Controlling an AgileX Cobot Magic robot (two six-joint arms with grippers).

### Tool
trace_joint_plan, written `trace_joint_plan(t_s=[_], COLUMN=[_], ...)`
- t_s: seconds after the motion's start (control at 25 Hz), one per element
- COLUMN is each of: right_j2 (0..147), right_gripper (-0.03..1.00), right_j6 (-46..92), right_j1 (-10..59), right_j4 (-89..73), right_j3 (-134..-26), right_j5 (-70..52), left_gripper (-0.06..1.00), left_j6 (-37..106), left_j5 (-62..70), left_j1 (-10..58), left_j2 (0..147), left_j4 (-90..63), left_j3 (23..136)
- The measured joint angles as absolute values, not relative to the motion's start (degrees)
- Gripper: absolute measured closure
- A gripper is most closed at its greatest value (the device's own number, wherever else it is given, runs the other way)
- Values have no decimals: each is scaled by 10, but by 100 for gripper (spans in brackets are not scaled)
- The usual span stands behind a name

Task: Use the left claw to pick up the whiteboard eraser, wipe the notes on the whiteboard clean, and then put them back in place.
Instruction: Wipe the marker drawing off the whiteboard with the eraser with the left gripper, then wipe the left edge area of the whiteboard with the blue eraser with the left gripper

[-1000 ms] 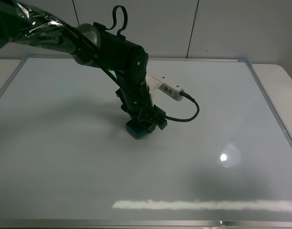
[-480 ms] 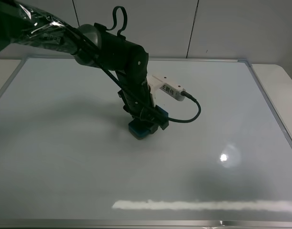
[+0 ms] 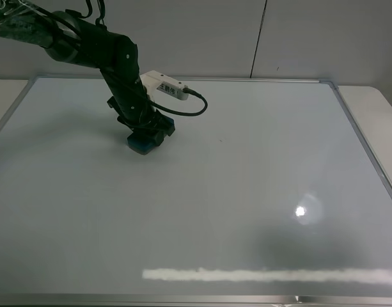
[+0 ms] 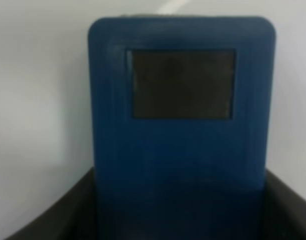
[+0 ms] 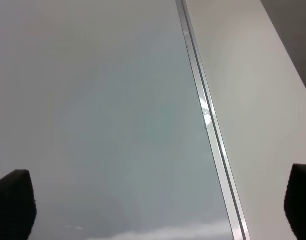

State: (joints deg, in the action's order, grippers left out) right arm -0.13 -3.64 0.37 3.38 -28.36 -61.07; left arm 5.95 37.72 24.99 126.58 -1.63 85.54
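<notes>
Whiteboard (image 3: 247, 192) lies before us; near its far left corner the left claw (image 3: 148, 136) has fingers (image 4: 53, 220) clamped on the whiteboard eraser (image 3: 141, 146). Our right fingers (image 5: 13, 200) stand apart

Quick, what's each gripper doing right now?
Left gripper: closed on the eraser.
Right gripper: open, holding nothing.

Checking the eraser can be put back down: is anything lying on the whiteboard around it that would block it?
Nothing visible does. The left end effector is shut on the whiteboard eraser at the far-left part of the whiteboard; around it the board shows only glare and one tiny dark speck.
</notes>
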Motion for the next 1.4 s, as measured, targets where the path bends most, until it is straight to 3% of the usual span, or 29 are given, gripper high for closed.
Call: trace_joint_plan(t_s=[0.44, 0.72, 1.12, 1.4], right_j2=[-1, -1, -1, -1], right_gripper=[-2, -2, -2, -2], right_j6=[-36, -36, -36, -36], right_j1=[4, 4, 4, 4], right_j4=[34, 34, 34, 34], right_j3=[-284, -284, -284, -284], right_j5=[-611, -611, -611, -611], left_gripper=[39, 39, 40, 40], left_j6=[59, 58, 38, 19], left_j5=[447, 506, 469, 367], left_j1=[245, 178, 62, 27], left_j2=[1232, 1148, 1003, 951], left_j4=[-3, 18, 27, -10], left_j3=[840, 813, 639, 489])
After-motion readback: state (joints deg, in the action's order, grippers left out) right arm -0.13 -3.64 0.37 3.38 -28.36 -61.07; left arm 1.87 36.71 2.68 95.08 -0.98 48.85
